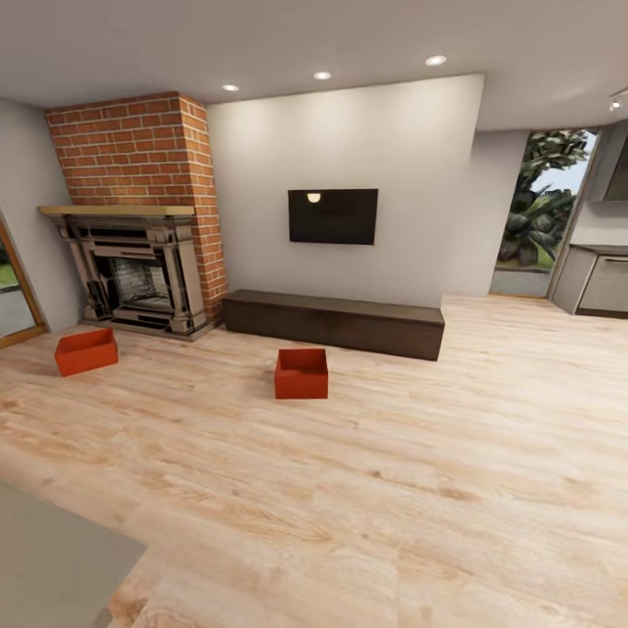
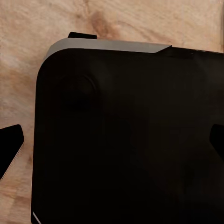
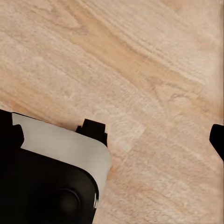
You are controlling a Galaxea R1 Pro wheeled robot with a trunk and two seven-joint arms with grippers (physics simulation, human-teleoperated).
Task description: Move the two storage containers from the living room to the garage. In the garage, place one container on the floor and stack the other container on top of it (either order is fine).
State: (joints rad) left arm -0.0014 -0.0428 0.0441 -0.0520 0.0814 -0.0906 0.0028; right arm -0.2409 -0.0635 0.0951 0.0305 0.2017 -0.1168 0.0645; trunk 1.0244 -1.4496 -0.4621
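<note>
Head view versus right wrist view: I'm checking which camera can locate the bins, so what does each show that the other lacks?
The head view alone shows two orange-red open-top storage containers standing apart, the red brick fireplace, the long dark-brown cabinet and a wall-mounted black screen. The right wrist view alone shows a black, grey-edged rounded body of the robot close above the floor. Both show the light wood-plank floor.

Two orange-red open-top bins sit upright on the light wood-plank floor of the living room, well apart. One bin (image 1: 85,351) lies at the left of the frame, just before the brick fireplace — turned slightly askew. The other bin (image 1: 302,373) sits near centre, before the low dark cabinet — squarer to view.
</note>
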